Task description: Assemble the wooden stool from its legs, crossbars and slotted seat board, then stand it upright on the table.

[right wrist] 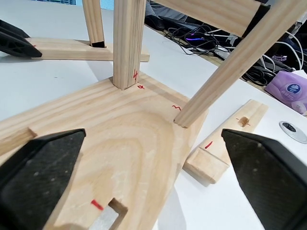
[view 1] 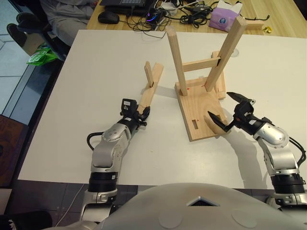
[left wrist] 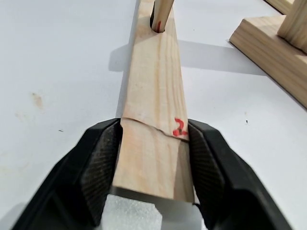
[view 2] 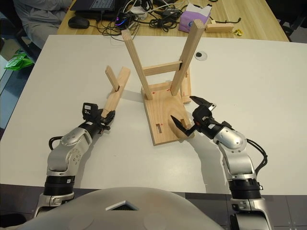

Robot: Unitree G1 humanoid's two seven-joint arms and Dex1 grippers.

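The slotted seat board (view 1: 192, 103) lies flat on the white table. Two legs (view 1: 175, 55) stand up from its far end, joined by a crossbar (view 1: 201, 63). My right gripper (view 1: 224, 111) is open, its fingers straddling the board's near right corner. To the left, a third leg (view 1: 149, 93) lies on the table with a short crossbar (view 1: 149, 73) stuck in its slot. My left gripper (left wrist: 153, 139) is shut on that leg's near end, by a red mark. A fourth leg (right wrist: 225, 143) lies flat just beyond the board's right side.
The far table edge meets a wooden desk with cables (view 1: 192, 17), a mouse (view 1: 108, 17) and a purple tissue box (view 1: 226, 14). A round grommet (view 2: 202, 56) sits in the table behind the stool. Bare white tabletop stretches left and right of the parts.
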